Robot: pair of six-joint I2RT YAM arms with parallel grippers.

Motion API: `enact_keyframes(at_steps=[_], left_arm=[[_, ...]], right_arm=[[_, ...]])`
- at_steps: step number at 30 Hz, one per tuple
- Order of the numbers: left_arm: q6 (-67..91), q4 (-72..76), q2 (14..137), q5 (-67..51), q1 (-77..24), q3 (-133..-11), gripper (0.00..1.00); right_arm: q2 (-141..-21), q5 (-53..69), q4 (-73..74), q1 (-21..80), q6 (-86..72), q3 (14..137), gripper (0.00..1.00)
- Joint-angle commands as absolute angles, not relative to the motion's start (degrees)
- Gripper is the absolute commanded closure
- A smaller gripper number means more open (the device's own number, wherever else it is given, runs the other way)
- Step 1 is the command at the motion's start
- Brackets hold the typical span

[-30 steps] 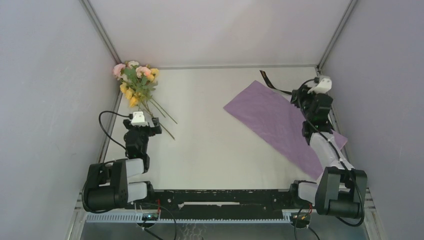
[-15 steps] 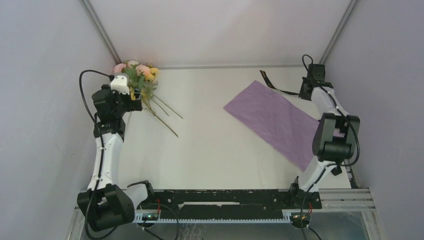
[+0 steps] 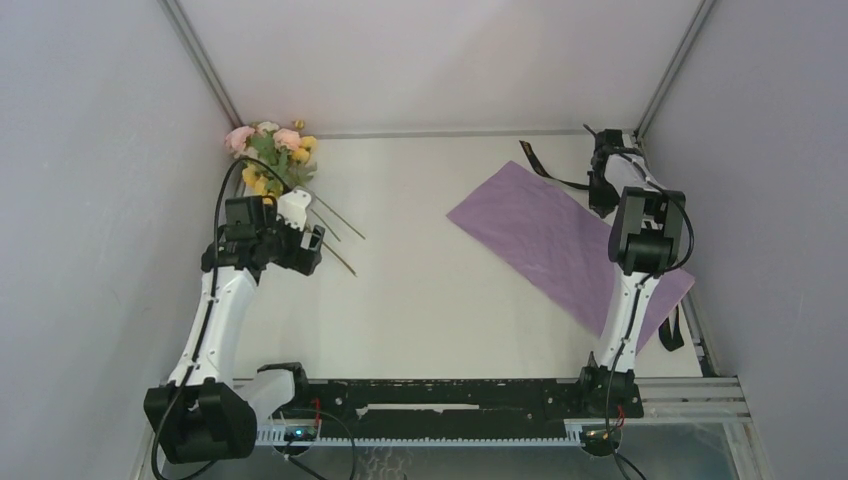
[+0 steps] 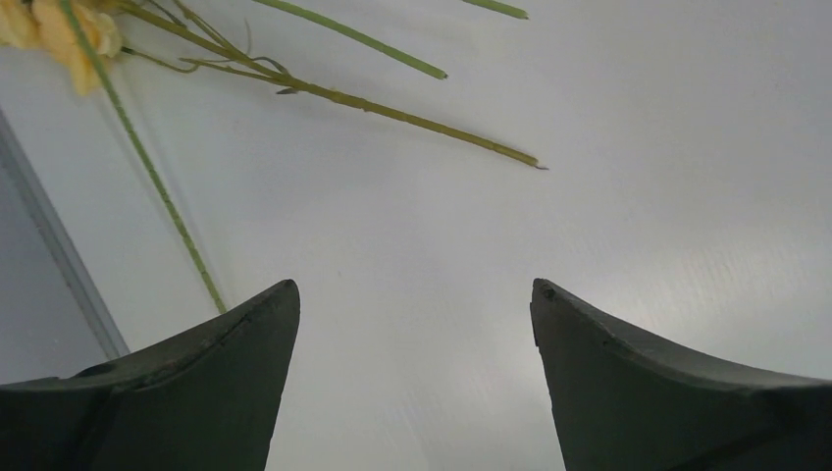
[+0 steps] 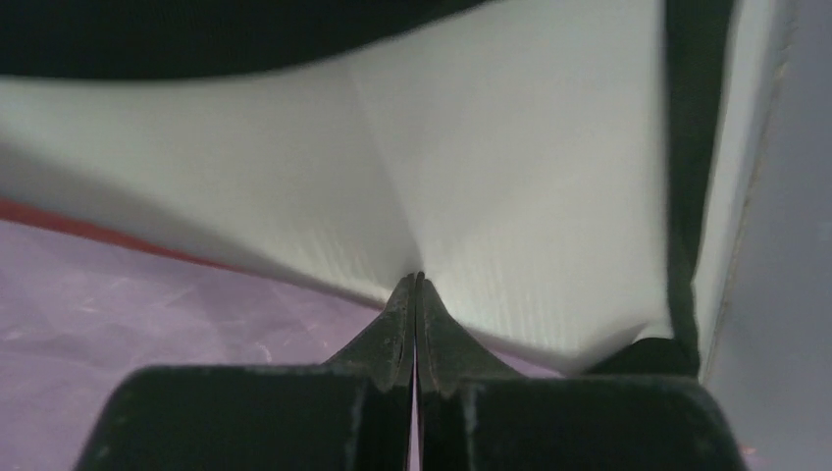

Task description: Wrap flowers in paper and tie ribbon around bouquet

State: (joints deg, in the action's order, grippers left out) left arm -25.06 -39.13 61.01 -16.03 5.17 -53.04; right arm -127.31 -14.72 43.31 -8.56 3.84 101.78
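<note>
Lilac paper lies flat at two o'clock on the table, with the dark ribbon at its far edge. The flowers rest at ten o'clock. The left gripper gapes wide near their stems. The right gripper is pinched closed at the paper's edge.

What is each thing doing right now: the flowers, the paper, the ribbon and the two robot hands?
flowers: lying loose in the far left corner, not wrapped.
paper: lying flat and open on the right side.
ribbon: lying loose by the paper's far corner, not tied.
left gripper: open, empty, close to the flowers' stems.
right gripper: shut, nothing seen between its tips.
</note>
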Motion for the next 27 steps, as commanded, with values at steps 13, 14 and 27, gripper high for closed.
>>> enact_keyframes(at_steps=[13,14,27], left_arm=[[-25.7,-42.3,62.2,-17.4,2.0,-56.9,0.09],[-25.7,-42.4,62.4,-17.0,1.5,-56.8,0.10],[-33.4,-45.6,71.8,-9.4,-42.6,-53.4,0.25]], right_arm=[[-132.5,10.1,60.7,12.7,0.3,107.7,1.00],[-131.8,12.7,60.0,14.2,0.3,107.6,1.00],[-128.4,34.5,54.8,17.7,8.1,119.0,0.57]])
